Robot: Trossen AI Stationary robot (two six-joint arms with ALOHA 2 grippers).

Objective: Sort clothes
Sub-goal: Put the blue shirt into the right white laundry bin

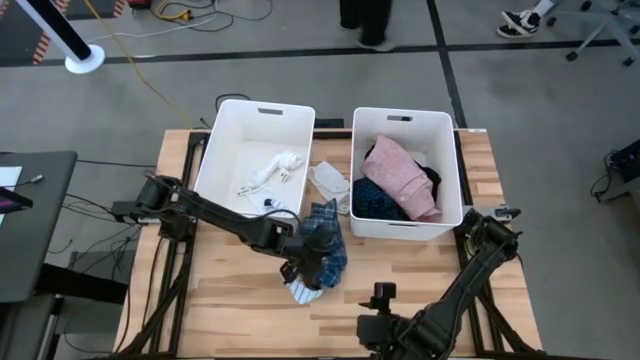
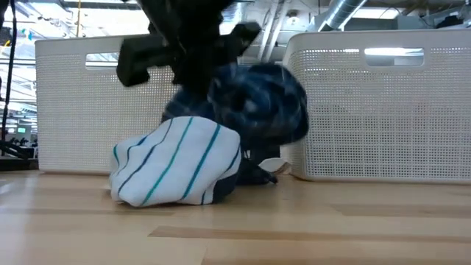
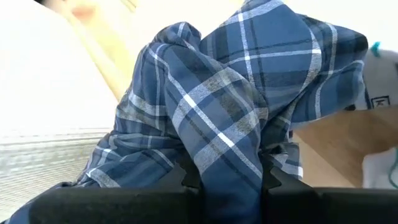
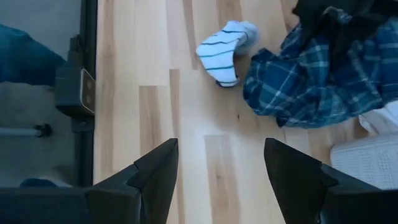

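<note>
A: Where were things found, from the largest down?

B: The tabletop (image 1: 400,285) carried two white tubs. The right tub (image 1: 445,165) held pink, navy dotted and black garments; the left tub (image 1: 225,160) held small white socks. In front of the tubs, the blue plaid garment (image 1: 322,245) was clamped in the closed left end effector (image 3: 224,180). A striped sock (image 2: 176,169) was seen touching it.

A: And the right end effector (image 4: 221,165)?

B: It was held open, empty, near the tabletop's front edge.

A: The risk?

B: The sock could be dragged along by the plaid folds and missorted.
</note>
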